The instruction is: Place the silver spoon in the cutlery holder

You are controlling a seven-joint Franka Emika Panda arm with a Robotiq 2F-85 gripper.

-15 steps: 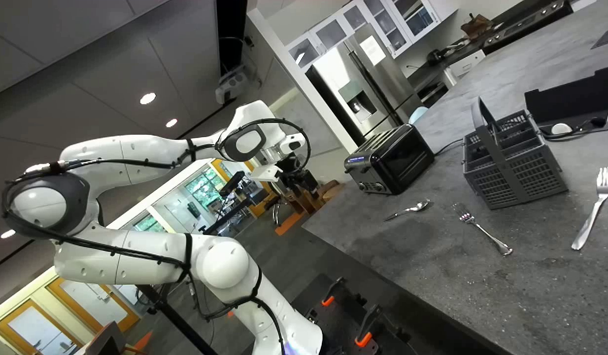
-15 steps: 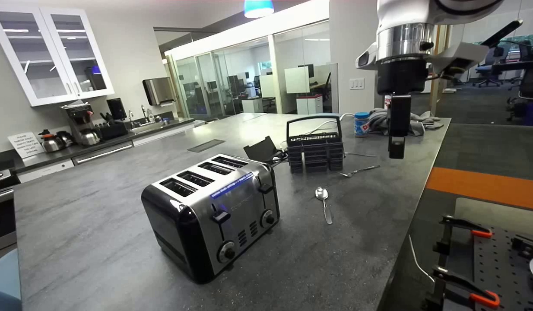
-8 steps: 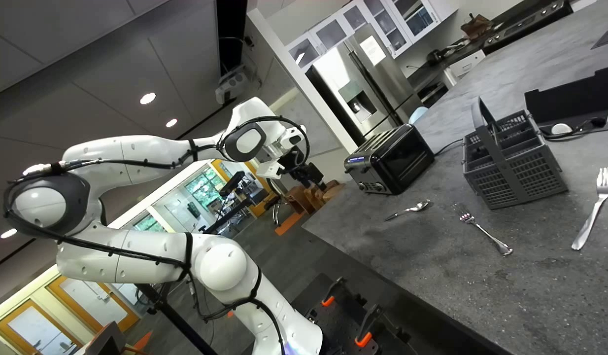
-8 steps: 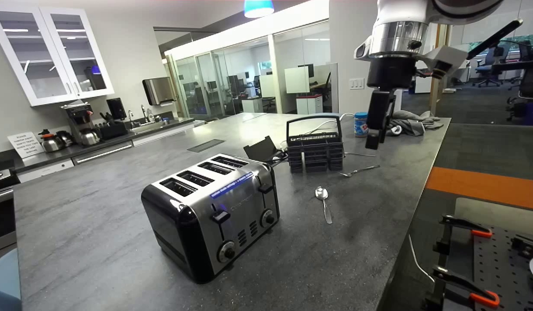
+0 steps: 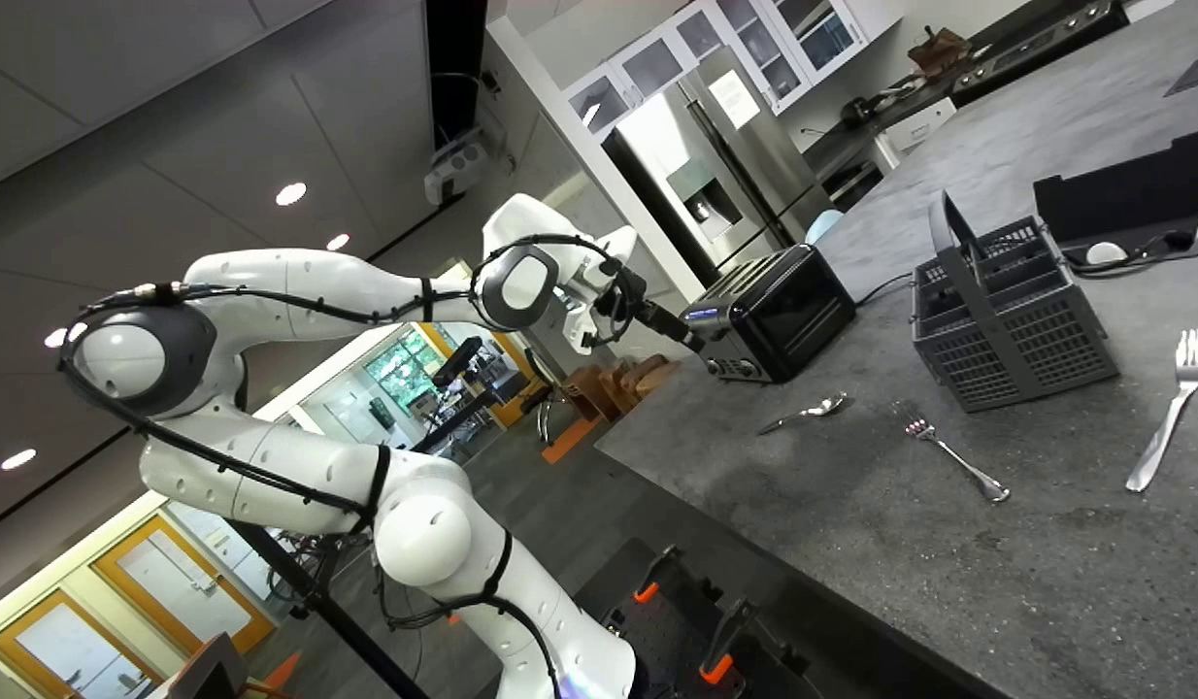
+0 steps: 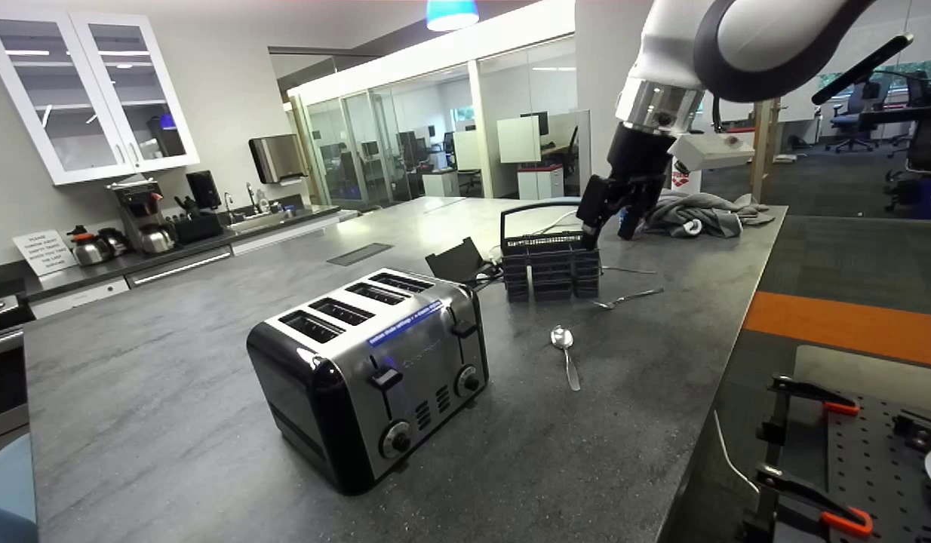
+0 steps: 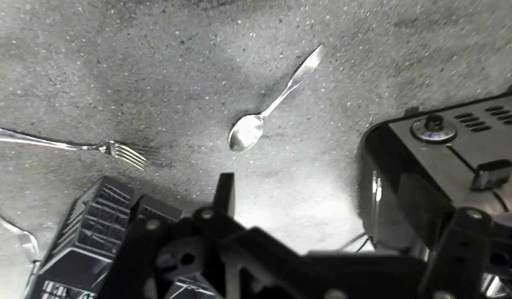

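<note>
Fingers (image 7: 225, 192) of your black gripper (image 6: 608, 235) stand spread apart above the mottled grey table (image 6: 179, 392). In an exterior view, your shiny silver metal spoon (image 6: 566, 357) lies between the black-and-steel four-slot toaster (image 6: 405, 377) and the table's right-hand edge; the dark plastic handled cutlery holder (image 6: 554, 273) stands nearer the far edge.
</note>
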